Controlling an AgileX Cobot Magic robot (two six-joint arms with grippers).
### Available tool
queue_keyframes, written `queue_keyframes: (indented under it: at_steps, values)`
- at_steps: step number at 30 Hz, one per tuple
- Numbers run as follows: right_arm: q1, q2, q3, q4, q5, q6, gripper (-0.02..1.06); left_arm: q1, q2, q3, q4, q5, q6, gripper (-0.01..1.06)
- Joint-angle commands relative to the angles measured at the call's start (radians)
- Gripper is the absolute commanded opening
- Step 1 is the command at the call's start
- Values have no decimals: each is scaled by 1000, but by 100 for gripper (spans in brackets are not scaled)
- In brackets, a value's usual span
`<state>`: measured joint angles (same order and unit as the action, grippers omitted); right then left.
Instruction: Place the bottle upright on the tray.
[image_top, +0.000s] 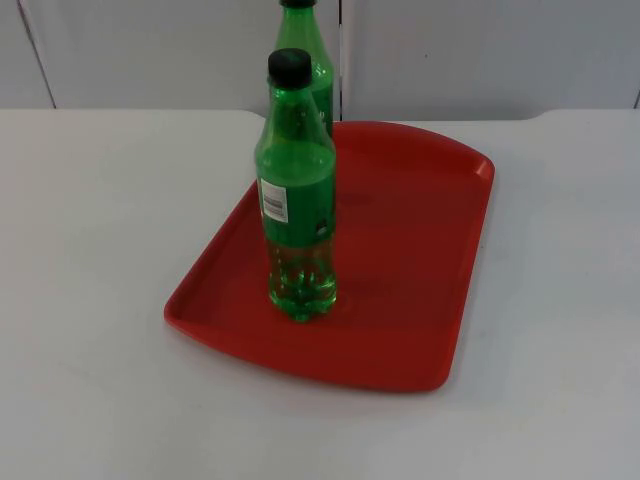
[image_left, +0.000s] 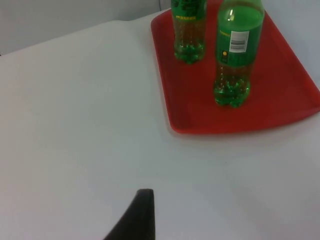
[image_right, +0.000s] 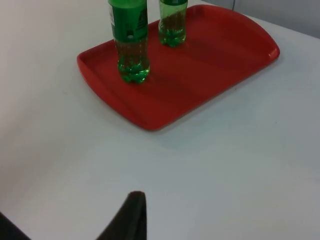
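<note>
A green bottle (image_top: 297, 200) with a black cap and a white label stands upright on the left half of the red tray (image_top: 410, 250). A second green bottle (image_top: 310, 70) stands upright behind it near the middle of the tray's length. The left wrist view has both, the labelled bottle (image_left: 235, 55) and the other bottle (image_left: 189, 30), on the tray (image_left: 280, 85). My left gripper (image_left: 141, 215) waits over bare table, well away from the tray. My right gripper (image_right: 131, 215) also hangs back, facing the tray (image_right: 200, 65) and both bottles (image_right: 130, 40) (image_right: 172, 22). Neither touches anything.
The white table (image_top: 90, 250) surrounds the tray on all sides. The grey partition wall (image_top: 480, 50) rises right behind the tray's far edge. The tray's right half is bare red surface.
</note>
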<state>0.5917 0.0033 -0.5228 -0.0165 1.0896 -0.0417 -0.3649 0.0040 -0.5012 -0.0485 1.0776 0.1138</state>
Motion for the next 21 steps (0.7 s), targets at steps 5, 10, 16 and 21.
queue_keyframes:
  at_steps: [5,10,16,21]
  values:
    - [0,-3,7,-6,-11,5,105,5,-4,5,10,-1,-2,105]
    - [0,-3,7,-8,-11,5,105,5,-4,5,10,-1,-2,105]
    - [0,-3,7,-8,-11,3,105,5,-4,5,11,-1,-2,105]
    - [0,-3,7,-8,-11,1,105,5,-4,5,10,-1,-10,105]
